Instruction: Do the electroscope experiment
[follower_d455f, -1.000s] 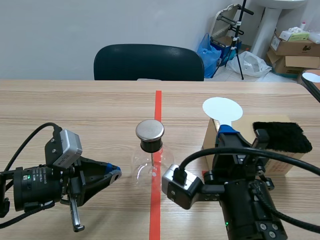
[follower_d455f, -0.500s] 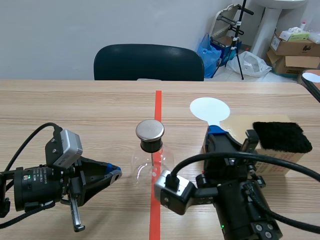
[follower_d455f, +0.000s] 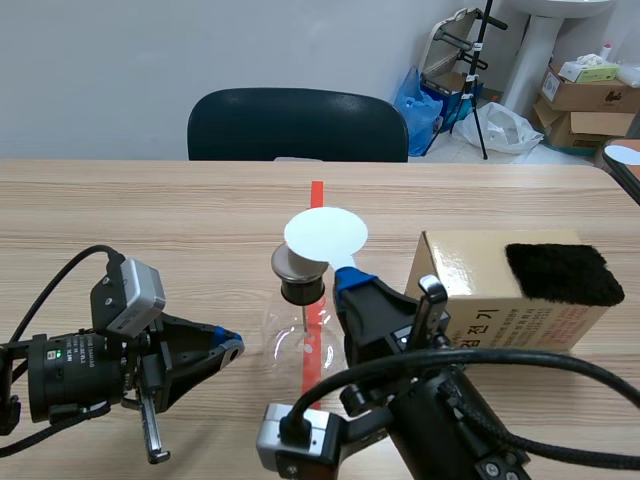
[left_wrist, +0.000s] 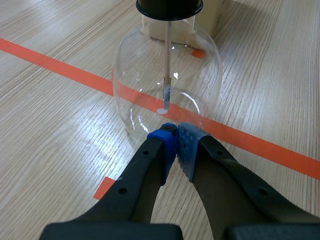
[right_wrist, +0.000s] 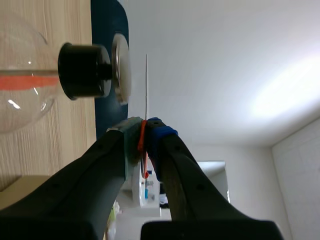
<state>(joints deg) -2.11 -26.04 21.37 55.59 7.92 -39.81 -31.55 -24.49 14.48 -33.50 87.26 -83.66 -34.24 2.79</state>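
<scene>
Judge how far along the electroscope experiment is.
Done: the right gripper has the white disc clamped, away from the black fur. In hand: the disc hovers beside the electroscope's metal cap, a gap showing. Remaining, likely: touch the cap and watch the foil leaf inside.

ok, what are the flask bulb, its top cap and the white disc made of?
Flask bulb: clear glass probably, glossy; tape line shows through, sharp highlights. Top cap: metal, brushed grey sheen. White disc: matte, edge-on very thin in the right wrist view; plastic or card, can't tell.
</scene>
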